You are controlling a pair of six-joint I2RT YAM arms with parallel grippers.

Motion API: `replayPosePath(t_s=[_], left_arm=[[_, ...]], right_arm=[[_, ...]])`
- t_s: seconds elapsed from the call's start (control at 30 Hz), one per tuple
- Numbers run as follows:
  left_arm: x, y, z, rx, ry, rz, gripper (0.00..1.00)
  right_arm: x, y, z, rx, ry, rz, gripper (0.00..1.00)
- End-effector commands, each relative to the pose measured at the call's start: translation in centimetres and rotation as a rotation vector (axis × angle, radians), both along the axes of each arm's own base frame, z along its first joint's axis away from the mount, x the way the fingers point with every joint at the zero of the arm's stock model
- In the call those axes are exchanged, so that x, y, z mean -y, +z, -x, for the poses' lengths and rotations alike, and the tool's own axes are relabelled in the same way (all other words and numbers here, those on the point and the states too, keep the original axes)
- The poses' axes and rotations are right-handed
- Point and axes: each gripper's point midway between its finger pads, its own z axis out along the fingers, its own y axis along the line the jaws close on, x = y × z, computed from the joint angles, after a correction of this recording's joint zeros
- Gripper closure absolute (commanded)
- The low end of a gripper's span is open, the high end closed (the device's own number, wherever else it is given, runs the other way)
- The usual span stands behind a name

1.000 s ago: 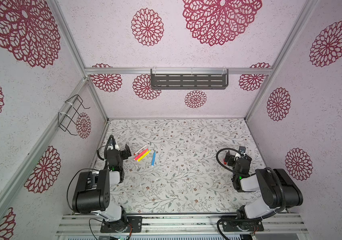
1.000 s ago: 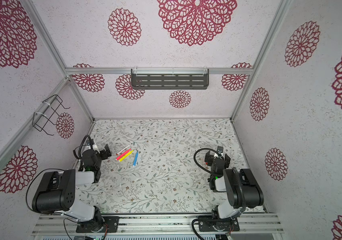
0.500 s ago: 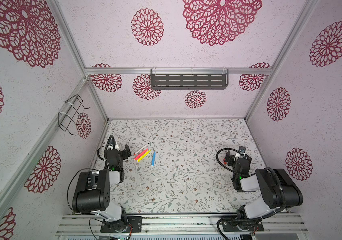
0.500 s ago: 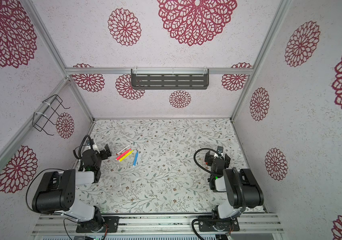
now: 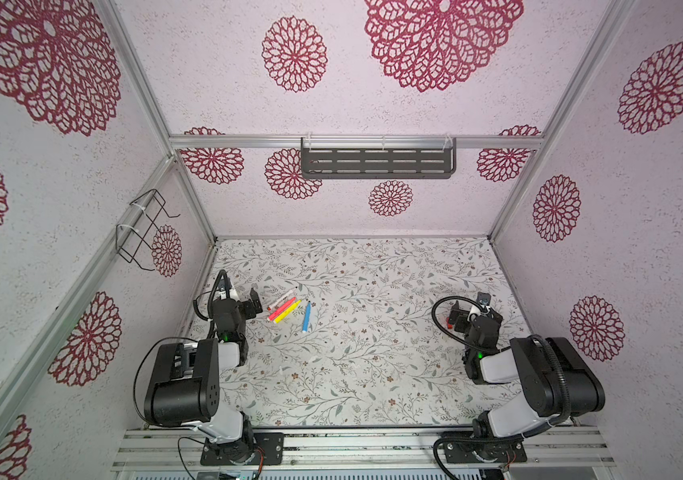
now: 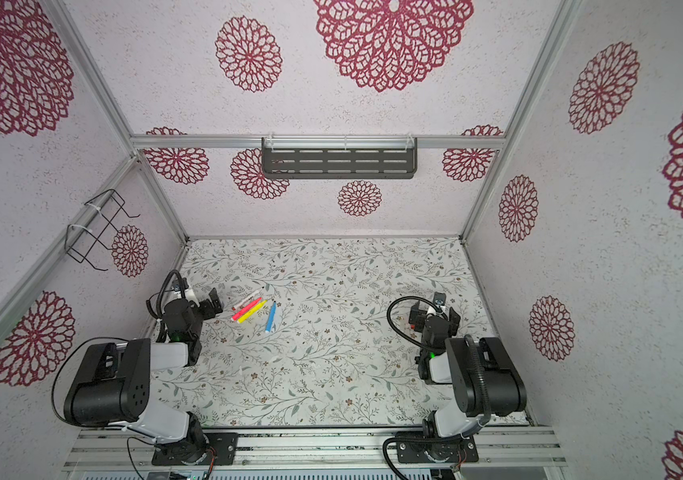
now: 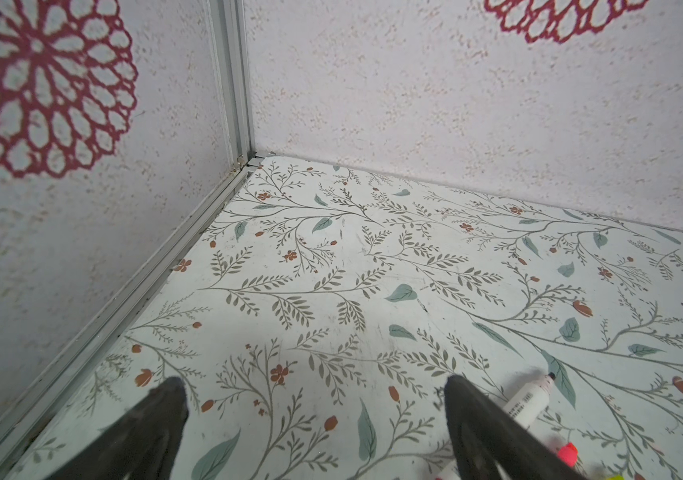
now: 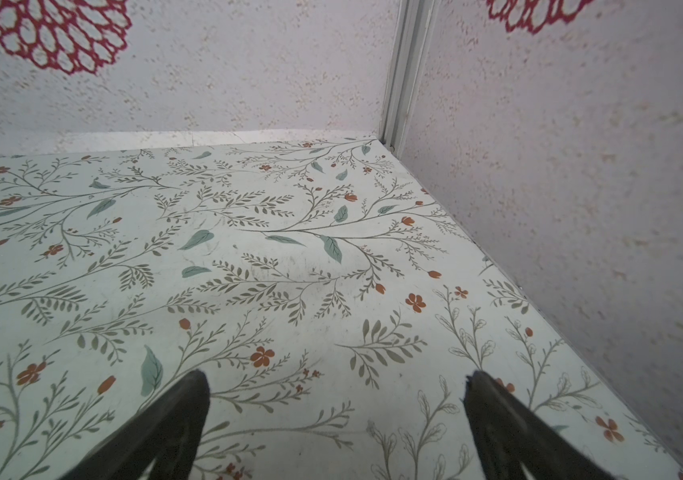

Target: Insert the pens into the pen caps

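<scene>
Four pens lie close together on the floral table, left of the middle, in both top views: a white one with red ends [image 5: 281, 299] [image 6: 247, 299], a pink-red one [image 5: 279, 310], a yellow one [image 5: 288, 312] and, slightly apart, a blue one [image 5: 306, 318] [image 6: 271, 319]. Tiny pale pen caps [image 5: 313, 357] [image 5: 280, 369] lie nearer the front middle. A small red piece, apparently a cap [image 5: 449, 321], sits by the right gripper. My left gripper [image 5: 250, 305] [image 7: 314, 386] is open and empty just left of the pens; the white pen [image 7: 528, 401] lies outside one finger. My right gripper [image 5: 472, 313] [image 8: 336, 380] is open and empty.
Patterned walls enclose the table on three sides. A dark slotted shelf [image 5: 377, 163] hangs on the back wall and a wire holder [image 5: 142, 228] on the left wall. Both arm bases stand on the rail at the front edge.
</scene>
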Motion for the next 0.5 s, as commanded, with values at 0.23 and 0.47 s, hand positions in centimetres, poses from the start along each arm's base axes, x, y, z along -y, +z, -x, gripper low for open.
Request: replayPosePath(t_s=[0.23, 0.47], left_arm=[[0.2, 1.7, 0.2, 0.027, 0.051, -0.07, 0.01], [1.5, 9.8, 1.1, -0.046, 0.198, -0.111, 0.01]], right_arm=[[-0.1, 2.0, -0.3, 0.074, 0.002, -0.018, 0.01], [-2.7, 10.8, -0.4, 0.076, 0.103, -0.088, 0.01]])
